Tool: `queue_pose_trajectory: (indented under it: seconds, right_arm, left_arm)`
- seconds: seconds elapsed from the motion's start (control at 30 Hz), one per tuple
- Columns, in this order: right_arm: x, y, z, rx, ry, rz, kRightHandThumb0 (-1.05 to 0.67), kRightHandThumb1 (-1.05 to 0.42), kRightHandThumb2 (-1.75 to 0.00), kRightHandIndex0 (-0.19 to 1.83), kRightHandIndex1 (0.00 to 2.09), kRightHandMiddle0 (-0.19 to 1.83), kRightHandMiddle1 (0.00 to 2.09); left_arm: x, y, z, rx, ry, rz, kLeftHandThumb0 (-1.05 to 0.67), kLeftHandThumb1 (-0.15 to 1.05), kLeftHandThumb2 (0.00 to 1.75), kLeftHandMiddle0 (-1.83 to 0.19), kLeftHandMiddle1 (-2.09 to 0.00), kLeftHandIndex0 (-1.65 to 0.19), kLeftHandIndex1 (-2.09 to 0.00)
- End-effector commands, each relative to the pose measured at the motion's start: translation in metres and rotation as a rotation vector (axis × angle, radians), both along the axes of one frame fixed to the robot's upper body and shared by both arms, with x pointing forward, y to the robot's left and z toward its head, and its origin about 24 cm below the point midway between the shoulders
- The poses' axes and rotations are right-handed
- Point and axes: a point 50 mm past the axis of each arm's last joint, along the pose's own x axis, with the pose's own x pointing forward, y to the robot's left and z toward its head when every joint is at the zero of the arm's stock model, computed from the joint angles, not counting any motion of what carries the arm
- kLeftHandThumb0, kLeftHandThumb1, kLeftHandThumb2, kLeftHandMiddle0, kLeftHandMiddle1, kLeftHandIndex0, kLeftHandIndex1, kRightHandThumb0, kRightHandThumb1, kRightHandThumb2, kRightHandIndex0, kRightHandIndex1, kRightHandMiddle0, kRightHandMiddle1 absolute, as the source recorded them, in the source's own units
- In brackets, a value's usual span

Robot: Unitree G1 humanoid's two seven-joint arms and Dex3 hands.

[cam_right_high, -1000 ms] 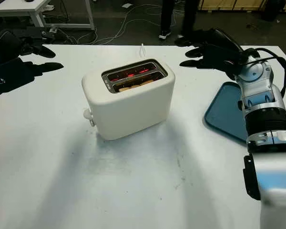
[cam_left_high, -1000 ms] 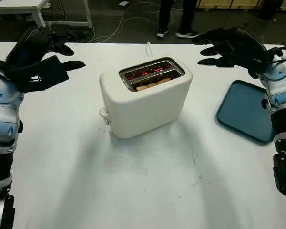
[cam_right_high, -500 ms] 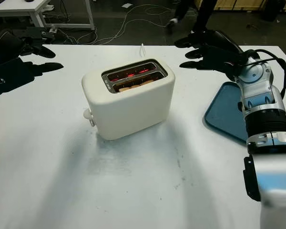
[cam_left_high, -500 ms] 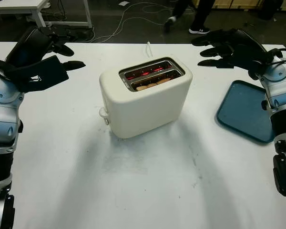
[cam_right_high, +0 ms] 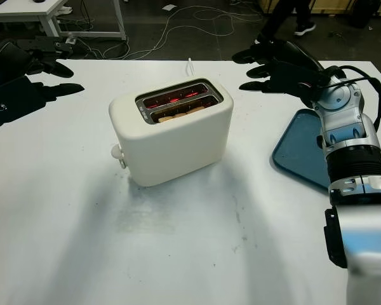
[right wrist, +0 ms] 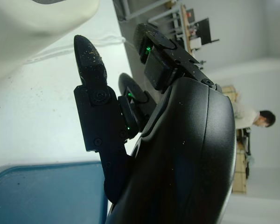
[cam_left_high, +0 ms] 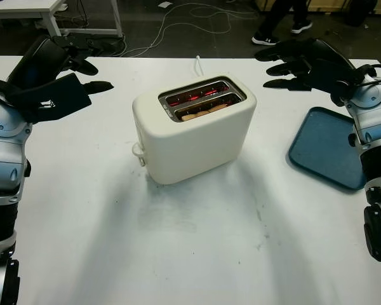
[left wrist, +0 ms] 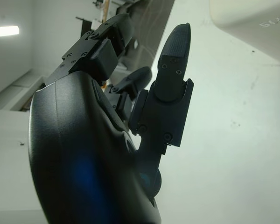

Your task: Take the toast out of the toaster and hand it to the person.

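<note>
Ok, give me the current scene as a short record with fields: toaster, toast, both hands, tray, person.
toaster: cream two-slot plastic toaster at the middle of the white table, far slot glowing red
toast: light brown toast down in the near slot, top edge showing
left hand: black left hand open, raised to the left of the toaster, apart from it
right hand: black right hand open, raised to the right of the toaster, holding nothing
tray: flat dark blue tray at the table's right edge
person: shoes and lower legs on the floor beyond the table
</note>
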Motion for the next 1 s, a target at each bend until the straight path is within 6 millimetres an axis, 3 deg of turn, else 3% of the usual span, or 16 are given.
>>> queue_pose_trajectory:
  seconds: [0.0, 0.97]
  right_arm:
    - [0.0003, 0.0003, -0.0007, 0.029, -0.001, 0.008, -0.47, -0.88, 0.0, 0.74, 0.01, 0.67, 0.01]
    - [0.0009, -0.0003, -0.0009, 0.024, 0.006, 0.004, -0.5, -0.88, 0.0, 0.74, 0.0, 0.68, 0.0]
  left_arm:
    - [0.0001, -0.0024, 0.0014, 0.005, -0.006, -0.016, -0.43, 0.88, 0.0, -0.48, -0.71, -0.61, -0.19]
    - [-0.0004, -0.0027, 0.0021, -0.009, -0.001, -0.011, -0.4, 0.88, 0.0, -0.47, -0.72, -0.61, -0.17]
